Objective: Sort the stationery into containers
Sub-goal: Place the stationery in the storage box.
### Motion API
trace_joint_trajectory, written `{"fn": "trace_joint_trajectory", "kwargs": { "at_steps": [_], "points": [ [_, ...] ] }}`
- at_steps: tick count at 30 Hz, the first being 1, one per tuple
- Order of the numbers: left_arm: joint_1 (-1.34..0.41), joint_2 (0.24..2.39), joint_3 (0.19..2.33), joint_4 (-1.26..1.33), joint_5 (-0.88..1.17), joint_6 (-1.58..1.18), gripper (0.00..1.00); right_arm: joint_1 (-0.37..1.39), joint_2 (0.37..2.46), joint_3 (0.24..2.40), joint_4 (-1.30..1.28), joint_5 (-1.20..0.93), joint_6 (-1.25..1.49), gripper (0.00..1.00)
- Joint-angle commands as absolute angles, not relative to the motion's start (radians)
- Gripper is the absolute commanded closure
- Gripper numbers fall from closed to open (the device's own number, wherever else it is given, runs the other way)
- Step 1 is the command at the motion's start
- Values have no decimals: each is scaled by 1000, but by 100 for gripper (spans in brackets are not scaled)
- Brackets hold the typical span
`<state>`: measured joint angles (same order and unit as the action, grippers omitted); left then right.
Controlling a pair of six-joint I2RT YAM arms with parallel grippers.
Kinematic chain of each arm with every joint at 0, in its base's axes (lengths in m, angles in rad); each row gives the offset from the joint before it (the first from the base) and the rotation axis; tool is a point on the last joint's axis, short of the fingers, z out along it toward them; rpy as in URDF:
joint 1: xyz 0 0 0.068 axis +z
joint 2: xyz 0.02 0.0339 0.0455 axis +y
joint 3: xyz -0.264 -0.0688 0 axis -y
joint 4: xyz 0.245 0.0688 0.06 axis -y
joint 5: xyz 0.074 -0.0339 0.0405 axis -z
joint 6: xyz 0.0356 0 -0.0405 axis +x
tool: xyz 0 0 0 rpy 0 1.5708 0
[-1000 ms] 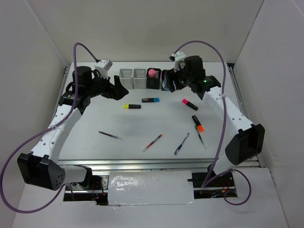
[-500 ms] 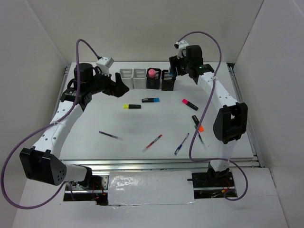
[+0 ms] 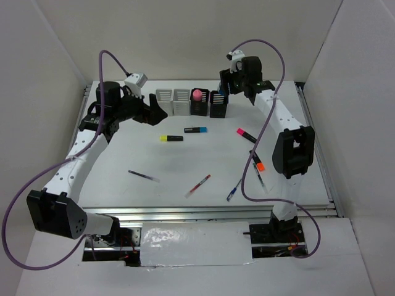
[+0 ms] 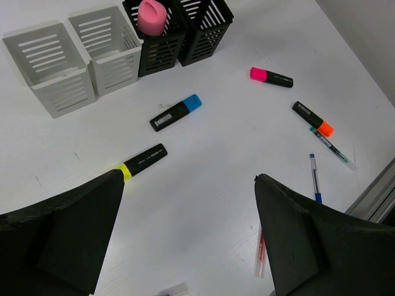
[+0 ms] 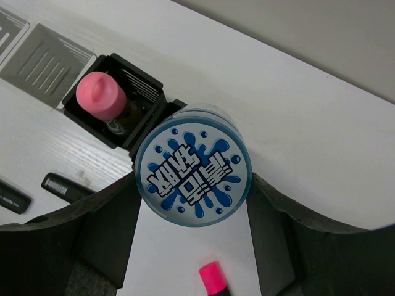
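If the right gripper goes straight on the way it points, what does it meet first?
Probably the rightmost black holder, which sits directly under the blue cylinder that the right gripper holds. The gap between them is hard to judge.

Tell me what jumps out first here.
The right hand grips a blue splash-labelled cylinder above the black holders at the far edge of the table. A pink-capped cylinder already stands in one of them. Highlighters and pens lie scattered mid-table.
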<state>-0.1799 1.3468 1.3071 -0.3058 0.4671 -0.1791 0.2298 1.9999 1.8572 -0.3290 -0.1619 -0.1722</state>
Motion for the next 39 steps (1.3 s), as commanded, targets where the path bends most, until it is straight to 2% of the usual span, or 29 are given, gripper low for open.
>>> {"fn": "trace_joint_trajectory", "kwargs": {
  "at_steps": [1, 18, 30, 36, 39],
  "points": [
    [-172, 1358, 1318, -253, 491, -158, 1, 229, 2019, 1943, -232, -189, -161, 89],
    [-155, 1382, 1318, -250, 515, -153, 1, 252, 2097, 1985, -287, -201, -195, 84],
    [-150, 1394, 1333, -259, 523, -153, 1, 265, 2143, 1997, -327, -198, -227, 76],
    [-149, 1401, 1333, -256, 526, -153, 1, 268, 2157, 2019, -342, -192, -235, 68],
    [-150, 1405, 1333, -256, 526, -155, 1, 270, 2164, 2026, -344, -186, -238, 58]
  ]
}}
